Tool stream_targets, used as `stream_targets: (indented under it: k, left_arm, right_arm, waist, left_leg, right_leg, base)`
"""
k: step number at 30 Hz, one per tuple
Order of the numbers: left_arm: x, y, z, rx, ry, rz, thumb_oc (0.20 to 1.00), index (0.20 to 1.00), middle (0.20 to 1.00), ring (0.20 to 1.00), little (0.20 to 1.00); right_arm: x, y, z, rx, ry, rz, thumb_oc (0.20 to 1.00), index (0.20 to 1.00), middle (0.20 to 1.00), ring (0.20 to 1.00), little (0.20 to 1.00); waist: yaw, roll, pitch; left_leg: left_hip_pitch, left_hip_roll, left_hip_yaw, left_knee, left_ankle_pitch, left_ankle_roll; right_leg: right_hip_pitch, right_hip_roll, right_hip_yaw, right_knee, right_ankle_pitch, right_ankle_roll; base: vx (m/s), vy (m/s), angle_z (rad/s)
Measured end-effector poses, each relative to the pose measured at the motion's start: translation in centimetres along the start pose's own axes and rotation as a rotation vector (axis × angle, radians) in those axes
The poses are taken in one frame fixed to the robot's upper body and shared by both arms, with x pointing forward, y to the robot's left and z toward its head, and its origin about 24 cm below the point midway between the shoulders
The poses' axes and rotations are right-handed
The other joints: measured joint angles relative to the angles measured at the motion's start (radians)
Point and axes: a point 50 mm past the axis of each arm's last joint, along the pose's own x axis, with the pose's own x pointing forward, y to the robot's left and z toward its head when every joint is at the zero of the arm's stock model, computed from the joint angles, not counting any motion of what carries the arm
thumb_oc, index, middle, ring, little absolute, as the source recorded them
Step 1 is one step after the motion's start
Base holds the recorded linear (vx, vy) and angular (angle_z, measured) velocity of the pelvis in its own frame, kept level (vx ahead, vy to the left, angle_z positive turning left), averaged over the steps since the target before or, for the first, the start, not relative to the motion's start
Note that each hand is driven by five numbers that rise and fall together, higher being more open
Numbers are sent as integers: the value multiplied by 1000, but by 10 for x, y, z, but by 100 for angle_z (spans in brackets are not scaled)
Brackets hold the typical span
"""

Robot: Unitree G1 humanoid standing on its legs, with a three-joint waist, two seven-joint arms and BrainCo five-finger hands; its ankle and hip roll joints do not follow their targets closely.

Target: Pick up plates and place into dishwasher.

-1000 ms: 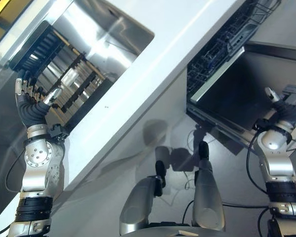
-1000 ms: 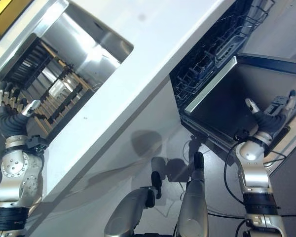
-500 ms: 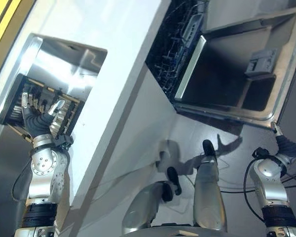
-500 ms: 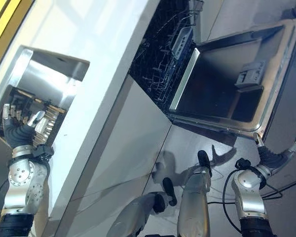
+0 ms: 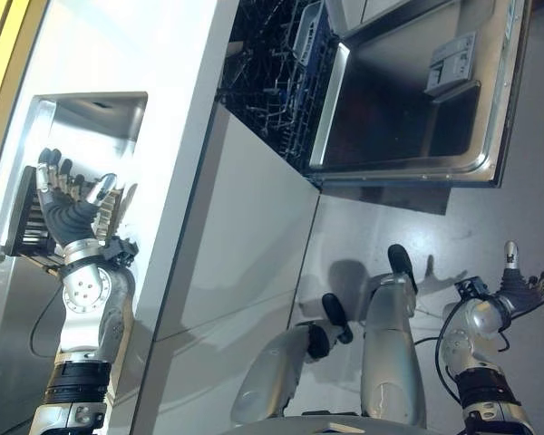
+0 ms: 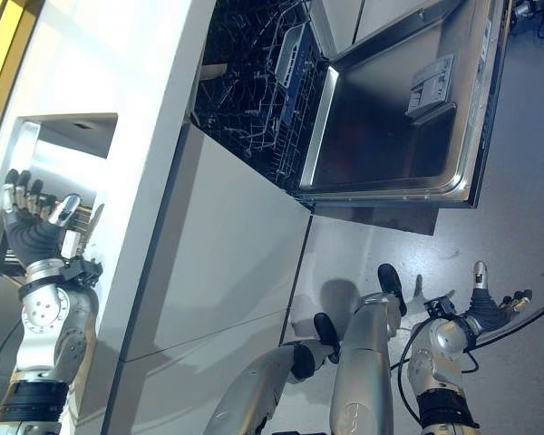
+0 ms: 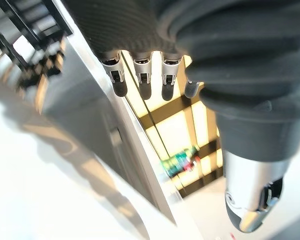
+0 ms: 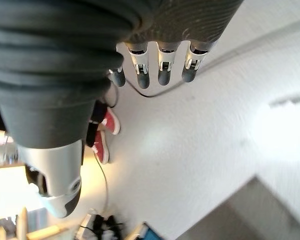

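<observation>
My left hand (image 5: 68, 217) is open, fingers spread, held up against a dark dish rack (image 5: 25, 213) that sits in the steel sink (image 5: 83, 136). I cannot make out what stands in the rack. In the left wrist view the straight fingers (image 7: 141, 82) point past the rack (image 7: 27, 27). The dishwasher stands open at the upper right, its steel door (image 5: 394, 109) folded down and its dark wire rack (image 5: 270, 86) pulled into view. My right hand (image 5: 524, 292) hangs open and empty low over the floor, well away from the door.
A white counter (image 5: 168, 100) and grey cabinet front (image 5: 240, 254) lie between sink and dishwasher. A blue cutlery basket (image 5: 306, 36) sits in the dishwasher rack. A person's red shoes (image 8: 104, 135) stand on the floor (image 8: 205, 130) in the right wrist view.
The camera has swung, turning the whole picture. My right hand has dropped from in front of the dishwasher door to low over the floor. The left hand stays by the sink rack.
</observation>
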Motion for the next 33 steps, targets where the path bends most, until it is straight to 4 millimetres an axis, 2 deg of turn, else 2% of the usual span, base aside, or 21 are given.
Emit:
stream_targets:
  k: [2,5,6,7,8,9,11,13,14,15,16,18,22,28,33]
  left_arm:
    - [2,-1,4,-10,-20,7,1000,1000,1000,1000,1000]
    - [1,-6,6,-21,-29,-6,1000,1000,1000,1000,1000]
    - [0,-10,6,-17,-33,-23,1000,1000,1000,1000,1000]
    - [1,-11,11,4,-55,-46,1000,1000,1000,1000,1000]
    - [3,-11,16,29,-83,-63,1000,1000,1000,1000,1000]
    - [4,-12,19,42,-96,-72,1000,1000,1000,1000,1000]
    - [2,-14,17,48,-90,-87,1000,1000,1000,1000,1000]
    - [-3,-20,8,56,-60,-80,1000,1000,1000,1000,1000]
    - [0,-18,12,55,-73,-70,1000,1000,1000,1000,1000]
    - [3,-19,16,65,-90,-86,1000,1000,1000,1000,1000]
    - [7,-21,21,71,-111,-103,1000,1000,1000,1000,1000]
    - [9,-25,23,73,-107,-114,1000,1000,1000,1000,1000]
    - [10,-25,19,76,-87,-102,1000,1000,1000,1000,1000]
    - [11,-30,24,46,-102,-124,1000,1000,1000,1000,1000]
    - [9,-32,21,15,-84,-143,1000,1000,1000,1000,1000]
  right_arm:
    - [0,8,1,55,3,25,1000,1000,1000,1000,1000]
    - [-2,32,7,153,0,142,1000,1000,1000,1000,1000]
    - [-3,41,12,179,-15,197,1000,1000,1000,1000,1000]
    - [-7,51,17,199,-29,282,1000,1000,1000,1000,1000]
    - [-12,60,22,219,-39,377,1000,1000,1000,1000,1000]
    - [-15,66,22,214,-43,462,1000,1000,1000,1000,1000]
    - [-18,82,23,211,-15,642,1000,1000,1000,1000,1000]
    - [-22,96,20,223,49,814,1000,1000,1000,1000,1000]
    - [-24,98,19,235,75,873,1000,1000,1000,1000,1000]
    - [-23,98,20,240,84,917,1000,1000,1000,1000,1000]
    - [-22,103,25,235,77,972,1000,1000,1000,1000,1000]
    - [-20,112,34,235,62,1046,1000,1000,1000,1000,1000]
    - [-28,135,52,265,38,1218,1000,1000,1000,1000,1000]
    - [-57,159,79,302,-35,1493,1000,1000,1000,1000,1000]
    - [-71,170,90,299,-80,1603,1000,1000,1000,1000,1000]
  waist:
    - [11,13,-10]
    - [17,26,-20]
    - [31,33,-26]
    - [35,36,-28]
    - [34,35,-27]
    - [39,34,-27]
    - [68,39,-31]
    - [79,48,-38]
    - [80,53,-41]
    - [72,50,-39]
    - [85,42,-33]
    - [89,41,-33]
    - [90,40,-31]
    - [94,43,-34]
    - [98,43,-34]
  left_leg:
    - [-51,-1,-4,38,-4,-7]
    - [-94,3,-15,70,-8,-9]
    - [-110,8,-13,77,-6,-7]
    - [-136,11,-10,102,-5,-2]
    - [-169,8,-10,138,-14,-13]
    - [-201,5,-21,171,-23,-28]
    - [-237,-3,-41,181,-27,-35]
    - [-268,3,-71,179,-23,-31]
    - [-277,20,-76,198,-17,-31]
    - [-297,20,-87,224,-20,-48]
    - [-321,12,-93,233,-20,-60]
    - [-324,-6,-113,229,-33,-80]
    - [-304,-7,-133,203,-21,-78]
    - [-294,-10,-148,186,15,-85]
    - [-267,-12,-148,158,25,-82]
  right_leg:
    - [-48,6,3,21,1,-7]
    - [-88,11,6,40,2,-8]
    - [-104,13,5,54,1,-12]
    - [-141,9,9,132,-31,-60]
    - [-177,13,12,213,-79,-88]
    - [-204,15,16,229,-83,-40]
    - [-242,42,27,238,-84,-41]
    - [-262,54,15,242,-89,-35]
    - [-276,57,19,325,-132,-92]
    - [-263,46,21,405,-202,-103]
    - [-284,41,11,403,-219,-68]
    - [-294,47,8,402,-218,-70]
    - [-281,46,-12,389,-205,-87]
    - [-264,33,-32,383,-205,-92]
    - [-240,26,-36,364,-204,-90]
  base:
    - [-68,-109,-2]
    - [-62,-112,-8]
    - [-69,-100,0]
    - [-70,-94,16]
    - [-68,-89,27]
    - [-72,-93,12]
    - [-77,-105,-22]
    - [29,-98,-26]
    - [33,-107,20]
    - [-51,-95,41]
    - [-41,-87,40]
    - [-25,-39,23]
    - [-10,4,1]
    - [-40,37,8]
    - [17,66,2]
